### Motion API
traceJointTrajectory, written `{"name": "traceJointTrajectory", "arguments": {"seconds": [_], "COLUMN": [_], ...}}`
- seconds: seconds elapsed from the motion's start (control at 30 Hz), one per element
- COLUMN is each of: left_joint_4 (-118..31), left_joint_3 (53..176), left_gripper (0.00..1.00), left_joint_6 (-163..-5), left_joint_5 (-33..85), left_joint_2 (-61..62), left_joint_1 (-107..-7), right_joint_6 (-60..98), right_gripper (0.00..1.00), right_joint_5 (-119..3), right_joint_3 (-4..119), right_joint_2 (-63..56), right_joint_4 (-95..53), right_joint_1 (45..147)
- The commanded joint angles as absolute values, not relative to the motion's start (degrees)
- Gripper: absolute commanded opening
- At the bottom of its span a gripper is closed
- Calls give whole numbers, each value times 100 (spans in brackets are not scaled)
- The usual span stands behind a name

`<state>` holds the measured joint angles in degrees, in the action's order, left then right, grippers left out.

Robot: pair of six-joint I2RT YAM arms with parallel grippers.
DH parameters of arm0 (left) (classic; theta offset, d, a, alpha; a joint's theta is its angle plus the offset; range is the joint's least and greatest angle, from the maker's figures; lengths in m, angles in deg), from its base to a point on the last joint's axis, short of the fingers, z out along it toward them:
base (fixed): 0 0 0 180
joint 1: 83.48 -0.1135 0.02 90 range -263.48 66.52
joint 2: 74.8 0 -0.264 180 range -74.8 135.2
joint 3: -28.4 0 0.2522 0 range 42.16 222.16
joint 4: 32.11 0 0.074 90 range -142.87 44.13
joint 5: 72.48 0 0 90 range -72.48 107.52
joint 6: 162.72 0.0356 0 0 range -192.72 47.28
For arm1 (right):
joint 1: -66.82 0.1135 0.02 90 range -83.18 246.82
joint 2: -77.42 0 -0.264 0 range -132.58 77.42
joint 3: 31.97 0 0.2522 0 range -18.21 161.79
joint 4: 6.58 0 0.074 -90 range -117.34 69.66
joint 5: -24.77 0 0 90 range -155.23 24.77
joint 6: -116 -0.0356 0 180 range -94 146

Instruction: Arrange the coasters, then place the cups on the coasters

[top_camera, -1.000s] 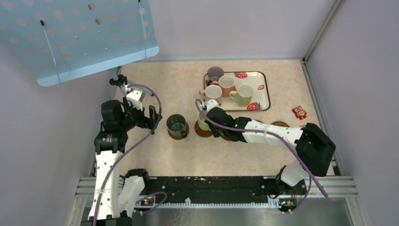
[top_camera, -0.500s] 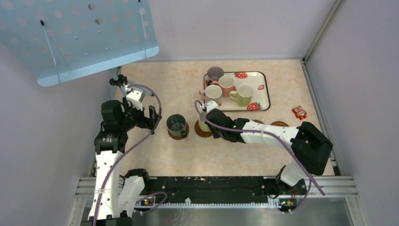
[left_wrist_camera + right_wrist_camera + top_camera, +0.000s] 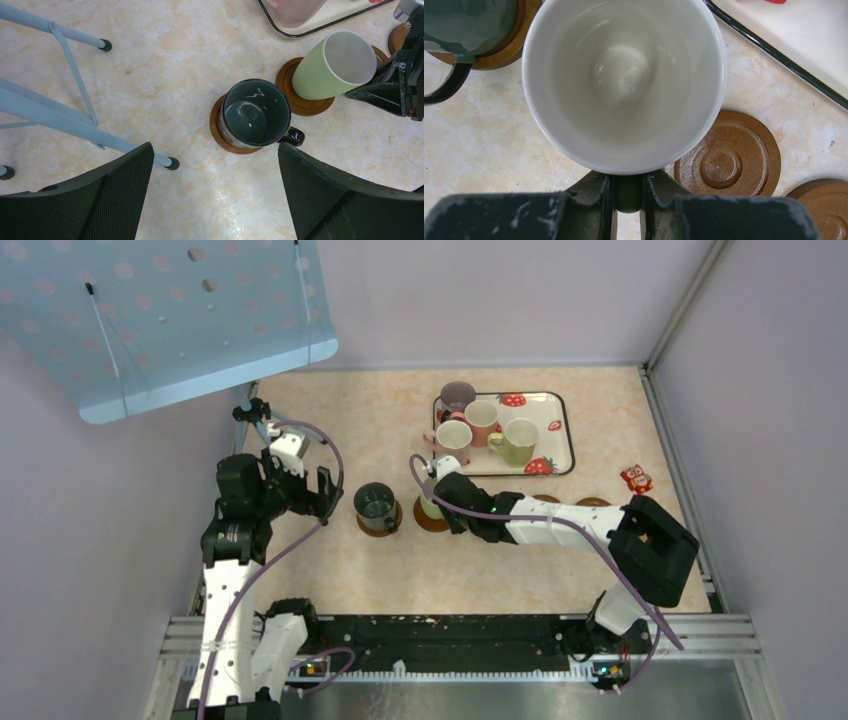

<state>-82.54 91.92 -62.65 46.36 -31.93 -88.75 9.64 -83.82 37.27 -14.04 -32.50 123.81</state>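
Open tabletop (image 3: 420, 575): near strip before the arm bases; far band between blue rack (image 3: 160, 330) and tray (image 3: 572, 440).
Obstacles: dark cup (image 3: 375, 504) and yellow-green cup (image 3: 430, 502), narrow gap between; right arm (image 3: 560, 522) lying over bare coasters (image 3: 727, 160); four cups (image 3: 518, 440) crowding the tray.

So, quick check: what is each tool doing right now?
Left tool: open, holding nothing.
Right tool: shut on the handle of the green cup.
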Motion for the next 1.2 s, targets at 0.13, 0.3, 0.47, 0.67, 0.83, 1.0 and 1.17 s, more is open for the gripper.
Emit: {"name": "traceJointTrajectory", "arguments": {"seconds": [0.13, 0.3, 0.47, 0.67, 0.83, 1.0, 1.17], "left_joint_4": [-8200, -8205, -8183, -8180, -8195, -8225, -8235], "left_joint_3": [9164, 9143, 9129, 9128, 9140, 9179, 9222], "left_gripper": [99, 99, 99, 99, 99, 99, 99], "left_joint_6": [-6160, -6160, -6181, -6188, -6181, -6148, -6116], "left_joint_5": [4604, 4550, 4512, 4457, 4465, 4508, 4568], "left_joint_2": [-3269, -3272, -3250, -3244, -3241, -3201, -3140], "left_joint_1": [-8910, -8910, -8910, -8910, -8908, -8910, -8910], "right_joint_6": [839, 800, 804, 701, 702, 792, 1109], "right_gripper": [28, 31, 33, 38, 53, 69, 76], "right_joint_5": [-8483, -8383, -8202, -8021, -8055, -8070, -7910], "right_joint_3": [3917, 3930, 3998, 4016, 4075, 4149, 4423], "right_joint_2": [-1440, -1399, -1403, -1390, -1302, -1033, -657], "right_joint_4": [-2974, -3073, -3101, -3189, -3348, -3613, -4037], "right_joint_1": [12441, 12448, 12490, 12515, 12515, 12428, 12401]}}
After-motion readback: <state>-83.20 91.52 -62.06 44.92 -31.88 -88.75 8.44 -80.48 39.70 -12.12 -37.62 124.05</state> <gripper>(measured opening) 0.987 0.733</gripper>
